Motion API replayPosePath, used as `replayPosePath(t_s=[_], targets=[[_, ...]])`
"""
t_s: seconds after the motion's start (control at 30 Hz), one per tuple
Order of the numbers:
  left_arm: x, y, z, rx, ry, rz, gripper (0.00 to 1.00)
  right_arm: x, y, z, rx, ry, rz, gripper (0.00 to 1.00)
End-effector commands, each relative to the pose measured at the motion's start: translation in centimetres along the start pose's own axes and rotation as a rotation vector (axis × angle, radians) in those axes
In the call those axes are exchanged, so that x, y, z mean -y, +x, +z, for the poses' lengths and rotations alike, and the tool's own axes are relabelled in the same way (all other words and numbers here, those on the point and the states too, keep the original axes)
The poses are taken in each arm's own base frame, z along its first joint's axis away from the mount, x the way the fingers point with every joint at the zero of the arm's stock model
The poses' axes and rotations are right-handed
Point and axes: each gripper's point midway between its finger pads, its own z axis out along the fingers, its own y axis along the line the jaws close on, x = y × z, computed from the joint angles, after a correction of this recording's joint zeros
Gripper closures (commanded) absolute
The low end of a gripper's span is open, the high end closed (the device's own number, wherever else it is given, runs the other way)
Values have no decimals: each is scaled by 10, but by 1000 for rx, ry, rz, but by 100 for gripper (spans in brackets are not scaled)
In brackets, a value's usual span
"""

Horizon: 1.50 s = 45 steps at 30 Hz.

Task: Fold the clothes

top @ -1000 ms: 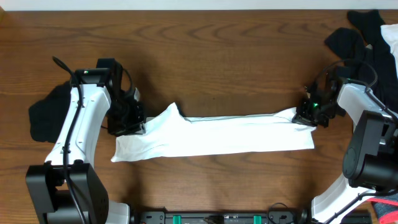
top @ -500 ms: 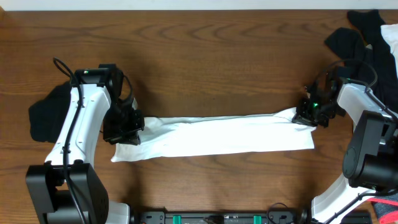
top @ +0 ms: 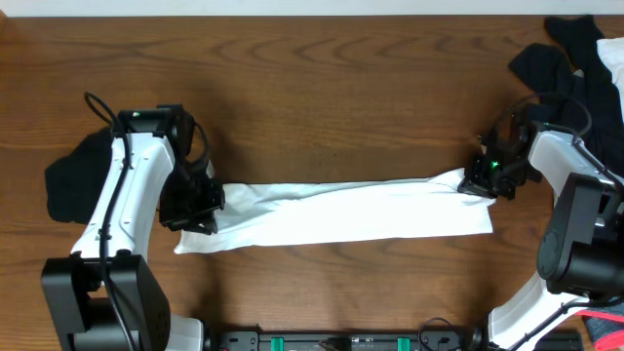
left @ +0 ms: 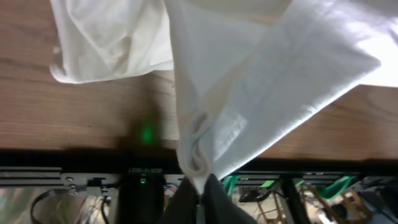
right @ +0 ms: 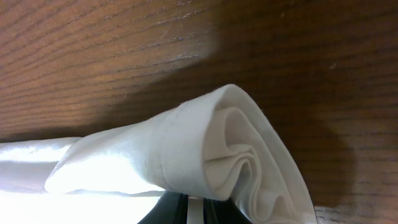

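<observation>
Near the bench's (top: pixel 341 292) front edge, your left claw (top: pixel 200 202) and right claw (top: pixel 485 181) clamp the white garment's (top: pixel 351 213) ends; pulling tauter could slip a corner free.

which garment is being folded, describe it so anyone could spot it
On the wooden table, look across the near middle. The white garment lies as a long strip, its ends held by the left pincer and right pincer, unlike the dark cloth at left and clothes pile at far right.
</observation>
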Motion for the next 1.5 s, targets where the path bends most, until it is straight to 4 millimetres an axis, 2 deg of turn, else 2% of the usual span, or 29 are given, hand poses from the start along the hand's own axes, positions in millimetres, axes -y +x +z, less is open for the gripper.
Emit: replayPosePath(t_s=[0.0, 0.2, 0.3, 0.4, 0.57, 0.6, 0.63, 0.67, 0.8, 0.9, 1.03, 1.27, 1.47], targets=[[-6, -4, 4, 12, -28, 6, 84, 28, 16, 18, -71, 131, 31, 90], [0, -37, 2, 148, -4, 4, 83, 28, 17, 18, -74, 131, 32, 90], [2, -46, 0, 182, 6, -30, 83, 28, 17, 18, -77, 132, 32, 90], [3, -43, 1, 169, 20, -55, 84, 28, 17, 18, -76, 131, 32, 90], [2, -20, 12, 69, 27, -73, 84, 28, 17, 18, -74, 131, 32, 90], [1, -16, 17, 51, 22, -79, 83, 28, 17, 18, -73, 131, 31, 90], [-1, -13, 22, 35, 18, -84, 76, 28, 16, 18, -73, 131, 31, 90], [-3, -11, 27, 27, 13, -93, 74, 28, 16, 18, -71, 131, 31, 89], [-9, -6, 53, 2, 5, -128, 69, 28, 16, 18, -71, 131, 31, 89], [-12, -12, 69, 30, 10, -122, 67, 28, 16, 18, -71, 131, 31, 89], [-15, -28, 81, 99, 8, -110, 67, 28, 16, 18, -73, 131, 31, 89], [-12, -42, 81, 157, 21, -98, 69, 28, 16, 18, -73, 131, 31, 89], [-12, -42, 81, 157, 21, -98, 80, 28, 17, 18, -74, 131, 32, 89]])
